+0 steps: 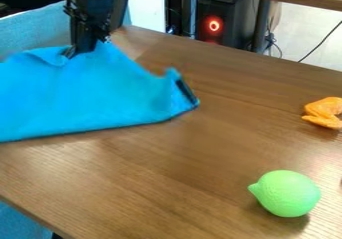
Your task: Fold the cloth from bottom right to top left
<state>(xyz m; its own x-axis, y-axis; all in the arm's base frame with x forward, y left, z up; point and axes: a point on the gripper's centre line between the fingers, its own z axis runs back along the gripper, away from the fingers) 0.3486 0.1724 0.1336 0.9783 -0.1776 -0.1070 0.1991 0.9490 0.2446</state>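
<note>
Nearest, a dimpled green lemon shape (288,193) sits on the wood-grained bench (167,168); beyond, a bent orange toy (324,112). Left of both, the soft blue cloth (87,93) spreads – long near edge running left to right – and peaks at the black hand (83,50), closed on its far side (probably the carried corner) – next, likely, lowering it top left.

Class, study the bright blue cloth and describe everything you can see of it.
The bright blue cloth, apparently soft, matte fabric, lies spread on the brown wood-grain table and runs out of view at the left. Its upper edge is rumpled where the black two-finger gripper meets it. Its lower edge runs fairly smoothly to a corner at the right, where a raised fold shows a dark strip.
</note>
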